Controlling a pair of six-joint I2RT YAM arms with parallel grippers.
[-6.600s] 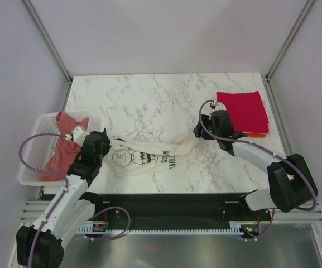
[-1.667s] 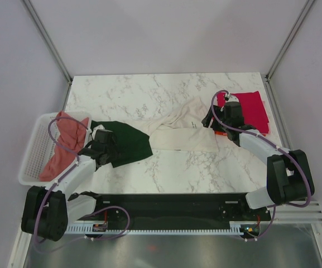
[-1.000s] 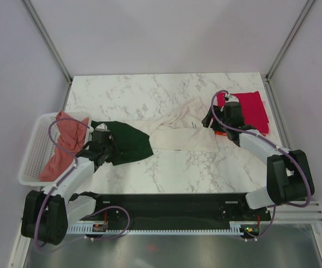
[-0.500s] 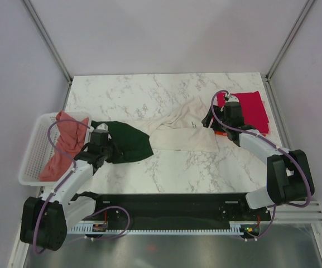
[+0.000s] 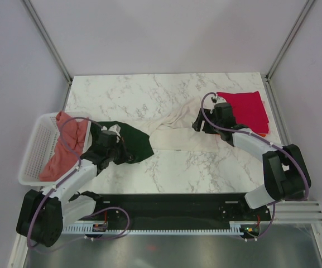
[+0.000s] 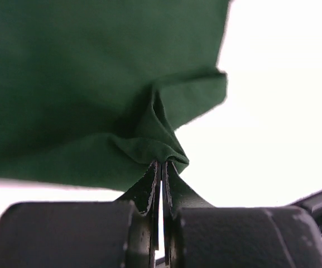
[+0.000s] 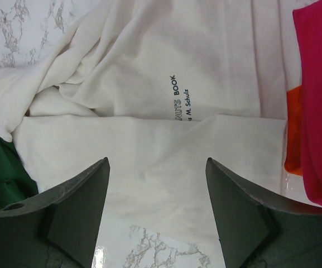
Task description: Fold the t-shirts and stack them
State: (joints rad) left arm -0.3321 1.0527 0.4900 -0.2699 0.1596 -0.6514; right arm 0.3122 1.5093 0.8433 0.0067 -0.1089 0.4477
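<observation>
A cream t-shirt [image 5: 177, 135] with a dark green part [image 5: 134, 142] lies crumpled across the middle of the table. My left gripper [image 5: 116, 149] is shut on a pinched fold of that green cloth [image 6: 82, 84], and the fold bunches at the left gripper [image 6: 162, 163] tips. My right gripper [image 5: 202, 124] hovers open over the cream shirt's right end. In the right wrist view the right gripper [image 7: 157, 167] has only flat cream cloth [image 7: 149, 84] with small black print between its fingers. A folded magenta shirt [image 5: 244, 110] lies on an orange one [image 5: 256, 134] at the right. A salmon-pink shirt [image 5: 66, 148] lies in the basket.
The white lattice basket [image 5: 31, 159] sits at the table's left edge, beside my left arm. The magenta shirt [image 7: 317, 84] and orange shirt [image 7: 293, 134] edge lie just right of my right gripper. Bare marble shows at the back and near the front edge.
My right gripper has shifted left from the magenta stack's edge over the cream shirt. My left gripper has moved slightly right, still holding the green cloth.
</observation>
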